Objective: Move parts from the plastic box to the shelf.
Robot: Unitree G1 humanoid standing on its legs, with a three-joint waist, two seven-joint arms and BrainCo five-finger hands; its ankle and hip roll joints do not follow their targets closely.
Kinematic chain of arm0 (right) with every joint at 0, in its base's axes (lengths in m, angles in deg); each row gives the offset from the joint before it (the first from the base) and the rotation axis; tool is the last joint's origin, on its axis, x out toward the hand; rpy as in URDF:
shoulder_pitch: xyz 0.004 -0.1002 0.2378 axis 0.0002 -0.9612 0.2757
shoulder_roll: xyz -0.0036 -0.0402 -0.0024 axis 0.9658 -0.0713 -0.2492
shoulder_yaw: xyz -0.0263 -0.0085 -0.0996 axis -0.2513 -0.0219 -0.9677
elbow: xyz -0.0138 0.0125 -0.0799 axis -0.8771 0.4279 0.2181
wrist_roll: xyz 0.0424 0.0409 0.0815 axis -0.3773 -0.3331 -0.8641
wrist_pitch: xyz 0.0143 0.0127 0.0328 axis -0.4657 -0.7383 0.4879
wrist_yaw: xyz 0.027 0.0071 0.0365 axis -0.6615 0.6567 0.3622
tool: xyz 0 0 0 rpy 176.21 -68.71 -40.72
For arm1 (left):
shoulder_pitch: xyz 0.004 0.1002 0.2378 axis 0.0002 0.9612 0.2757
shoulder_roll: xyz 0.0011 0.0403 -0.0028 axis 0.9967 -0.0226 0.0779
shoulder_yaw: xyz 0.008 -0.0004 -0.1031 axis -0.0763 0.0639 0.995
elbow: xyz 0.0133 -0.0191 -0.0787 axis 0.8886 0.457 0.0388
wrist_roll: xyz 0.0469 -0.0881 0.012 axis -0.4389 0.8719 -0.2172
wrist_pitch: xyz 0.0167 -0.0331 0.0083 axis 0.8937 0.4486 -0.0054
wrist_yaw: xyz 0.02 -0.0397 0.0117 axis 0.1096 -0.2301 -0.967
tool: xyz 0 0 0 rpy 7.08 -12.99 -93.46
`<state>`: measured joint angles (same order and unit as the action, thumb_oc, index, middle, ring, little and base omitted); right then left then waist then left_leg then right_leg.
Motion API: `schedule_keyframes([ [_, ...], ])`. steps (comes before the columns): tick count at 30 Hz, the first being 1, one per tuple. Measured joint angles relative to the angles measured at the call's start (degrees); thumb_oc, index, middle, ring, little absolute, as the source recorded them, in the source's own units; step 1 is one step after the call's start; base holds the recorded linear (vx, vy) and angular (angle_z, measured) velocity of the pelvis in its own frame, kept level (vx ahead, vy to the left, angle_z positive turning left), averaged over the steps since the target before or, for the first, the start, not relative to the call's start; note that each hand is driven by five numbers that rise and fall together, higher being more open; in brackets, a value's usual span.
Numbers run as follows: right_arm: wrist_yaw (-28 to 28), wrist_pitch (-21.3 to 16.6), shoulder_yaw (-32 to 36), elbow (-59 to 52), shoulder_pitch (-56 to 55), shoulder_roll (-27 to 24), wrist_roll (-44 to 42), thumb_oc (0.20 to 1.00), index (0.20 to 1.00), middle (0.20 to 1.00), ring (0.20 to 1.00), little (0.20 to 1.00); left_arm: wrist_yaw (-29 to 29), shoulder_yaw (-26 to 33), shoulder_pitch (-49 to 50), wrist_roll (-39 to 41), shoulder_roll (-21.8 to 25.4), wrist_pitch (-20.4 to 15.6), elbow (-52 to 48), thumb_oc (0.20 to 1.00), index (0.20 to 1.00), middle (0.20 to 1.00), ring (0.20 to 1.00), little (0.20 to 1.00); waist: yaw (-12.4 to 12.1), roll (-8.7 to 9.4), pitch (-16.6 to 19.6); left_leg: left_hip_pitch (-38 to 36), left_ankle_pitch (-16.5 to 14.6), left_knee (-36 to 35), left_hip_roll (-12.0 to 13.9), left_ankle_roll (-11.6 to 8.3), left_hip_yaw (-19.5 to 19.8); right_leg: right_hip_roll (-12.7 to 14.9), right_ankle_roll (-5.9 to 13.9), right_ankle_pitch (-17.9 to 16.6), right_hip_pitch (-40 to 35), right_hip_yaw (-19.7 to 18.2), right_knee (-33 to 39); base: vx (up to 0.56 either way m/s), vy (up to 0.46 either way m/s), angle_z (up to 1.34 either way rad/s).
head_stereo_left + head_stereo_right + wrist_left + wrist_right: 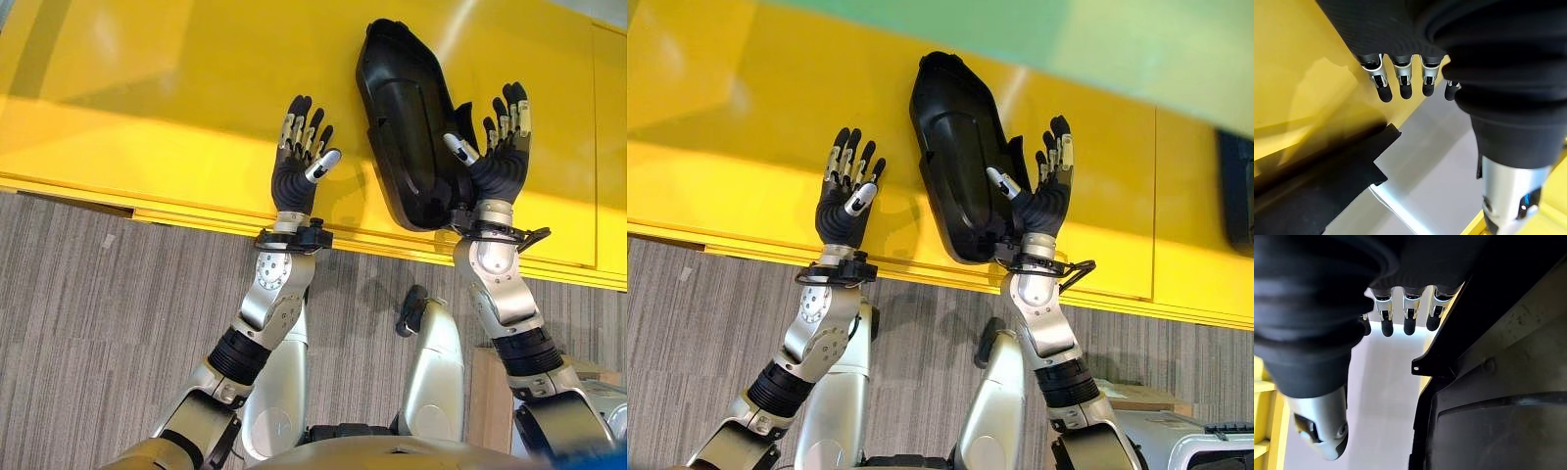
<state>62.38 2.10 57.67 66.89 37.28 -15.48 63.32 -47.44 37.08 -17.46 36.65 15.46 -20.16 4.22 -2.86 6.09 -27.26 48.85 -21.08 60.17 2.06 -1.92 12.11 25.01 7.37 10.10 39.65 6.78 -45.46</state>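
The step in hand appears to be setting the black moulded part onto the yellow shelf; to do it well, keep the part flat on the shelf surface, push it further in from the front edge so its near end does not overhang, and withdraw the hands straight back so no finger drags it. The part lies on the shelf near the front edge, its long axis running from that edge toward the back of the shelf, hollow side up. The right hand sits at the part's right flank with fingers extended and relaxed; its thumb lies over the part's rim, and whether it presses the rim cannot be judged for certain. The right wrist view shows the straight fingers alongside the part's dark wall, with nothing curled round it. The left hand is over bare shelf to the left of the part, apart from it, with fingers straight and released, holding nothing; its wrist view confirms the uncurled fingers.
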Motion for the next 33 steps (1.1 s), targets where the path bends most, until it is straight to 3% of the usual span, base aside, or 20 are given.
schedule_keyframes([
  [22, -0.7, -0.5, -3.2, 0.6, 0.6, -4.2, -8.2, 1.0, 1.0, 1.0, 1.0, 1.0, -2.3, -7.8, -11.1, -0.4, -5.3, -0.7, 12.7, 1.0, 1.0, 1.0, 1.0, 1.0, 0.9, 3.17, -1.3, -2.1, 0.2, -1.2, 1.4, -0.18, -0.7, -1.1, -0.29, 0.0, -0.6, -0.6, 0.2, 0.0, -0.005, -0.03],
  [33, -3.0, -1.1, -7.0, 5.0, 7.8, -4.3, -17.7, 1.0, 1.0, 1.0, 1.0, 1.0, -7.4, -5.9, -20.7, -0.4, -5.8, 1.5, 20.8, 1.0, 1.0, 1.0, 1.0, 1.0, 3.5, 3.57, -1.3, -2.9, 0.2, -1.3, 2.4, -0.24, -1.1, -2.1, -1.0, -0.5, -1.1, -1.2, 0.7, 0.0, 0.002, -0.05],
])
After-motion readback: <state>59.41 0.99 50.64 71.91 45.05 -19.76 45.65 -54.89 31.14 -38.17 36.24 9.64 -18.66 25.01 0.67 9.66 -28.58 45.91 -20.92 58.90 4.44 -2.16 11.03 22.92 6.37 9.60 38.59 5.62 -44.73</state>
